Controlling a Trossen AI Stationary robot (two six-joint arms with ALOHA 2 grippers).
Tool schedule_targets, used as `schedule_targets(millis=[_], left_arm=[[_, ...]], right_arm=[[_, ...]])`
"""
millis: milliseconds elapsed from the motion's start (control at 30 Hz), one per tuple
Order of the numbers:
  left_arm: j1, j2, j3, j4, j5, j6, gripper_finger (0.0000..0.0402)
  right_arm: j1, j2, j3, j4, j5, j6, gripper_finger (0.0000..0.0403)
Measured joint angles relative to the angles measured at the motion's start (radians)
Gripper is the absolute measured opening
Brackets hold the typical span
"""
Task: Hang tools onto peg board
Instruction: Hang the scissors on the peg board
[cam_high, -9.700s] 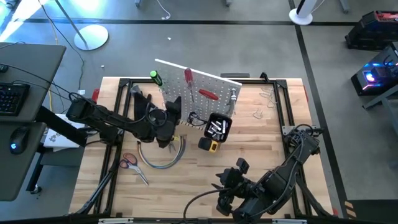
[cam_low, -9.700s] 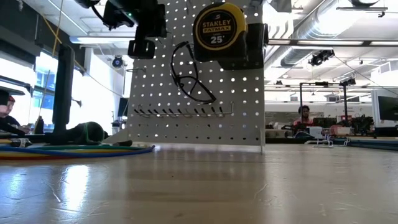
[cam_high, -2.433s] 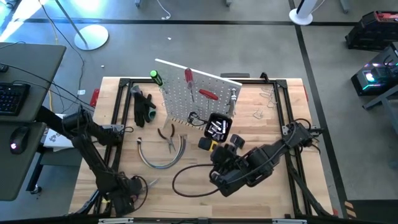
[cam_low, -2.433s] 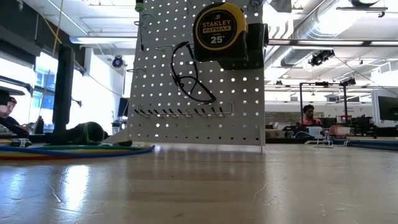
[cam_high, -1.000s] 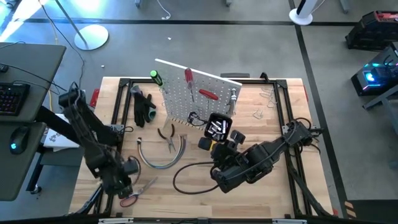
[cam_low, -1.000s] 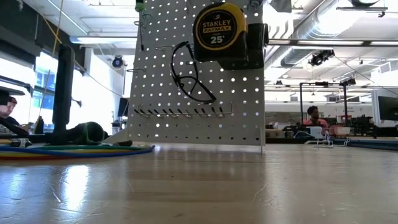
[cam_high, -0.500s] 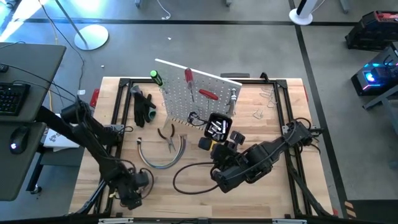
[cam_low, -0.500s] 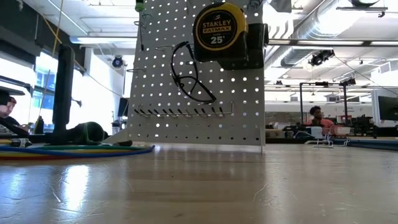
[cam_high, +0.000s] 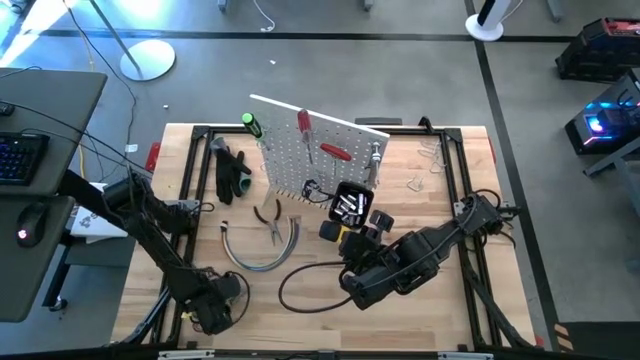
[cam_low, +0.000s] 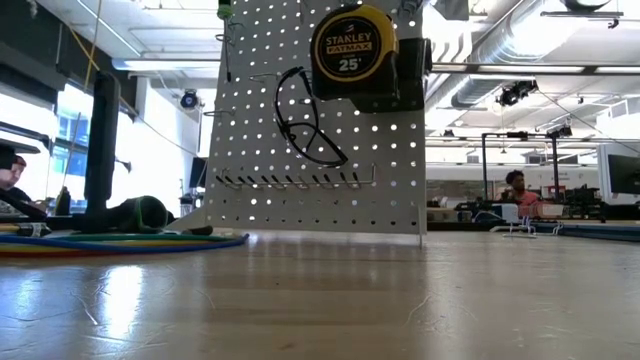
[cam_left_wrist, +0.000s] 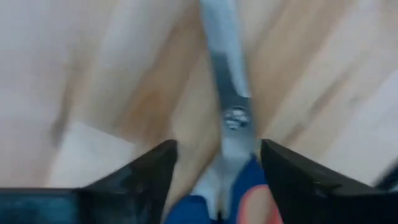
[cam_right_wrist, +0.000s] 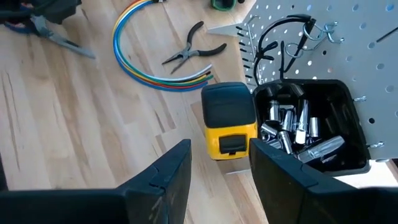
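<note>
High view: the left gripper (cam_high: 213, 312) is low over the near left corner of the pale wooden table (cam_high: 440, 215). Its wrist camera shows the two dark fingers (cam_left_wrist: 149, 169) spread apart, with the silver-bladed scissors with red and blue handles (cam_left_wrist: 227, 118) lying on the wood between them, not clamped. The right gripper (cam_high: 362, 230) hovers near the table's middle, just near of the yellow tape measure with a black top (cam_right_wrist: 228, 121), its fingers (cam_right_wrist: 168, 168) parted and empty. The white perforated peg board (cam_high: 322, 160) stands tilted toward the far side, carrying a green-handled screwdriver (cam_high: 249, 124), a red-handled screwdriver (cam_high: 303, 127), another red-handled tool (cam_high: 335, 153) and a small black bin of silver wrenches and bits (cam_right_wrist: 311, 127). Black-handled pliers (cam_right_wrist: 189, 51) lie on the table left of the bin, beside a curved bundle of coloured cables (cam_right_wrist: 155, 74). From the low view, the same yellow tape measure (cam_low: 352, 48) hangs high on the board.
</note>
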Motion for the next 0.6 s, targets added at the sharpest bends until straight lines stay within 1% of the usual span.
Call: schedule_targets(millis=[33,100,167,200,367,433,467,567,600], left_arm=[[0.002,0.000,0.000,-0.017,-0.024,0.002,0.0216],[0.013,0.001,0.000,-0.045,-0.047,0.007,0.0158],[0.018,0.002,0.000,-0.066,-0.075,0.008,0.0080],[0.019,0.002,0.000,-0.068,-0.084,0.001,0.0047],[0.019,-0.001,0.000,-0.076,-0.087,-0.056,0.0042],[0.012,-0.027,-0.006,-0.076,-0.117,-0.061,0.0042],[0.011,-0.044,-0.002,-0.096,-0.151,-0.060,0.0042],[0.015,-0.110,0.027,-0.173,-0.298,-0.057,0.0041],[0.016,-0.141,0.045,-0.187,-0.329,-0.065,0.0023]], right_arm=[[-0.001,0.000,0.000,0.000,0.001,-0.005,0.0155],[-0.007,0.000,0.000,0.000,0.000,-0.009,0.0155],[-0.008,0.000,0.000,0.000,0.000,-0.009,0.0155],[-0.008,0.000,0.000,0.000,0.000,-0.010,0.0155],[-0.008,0.000,0.000,0.000,0.000,-0.028,0.0155],[-0.008,0.000,0.000,0.000,0.001,-0.044,0.0155],[-0.008,0.000,0.000,0.000,0.000,-0.056,0.0155],[-0.007,0.000,0.000,0.000,0.003,-0.079,0.0155],[-0.007,0.000,0.000,0.000,0.004,-0.080,0.0155]])
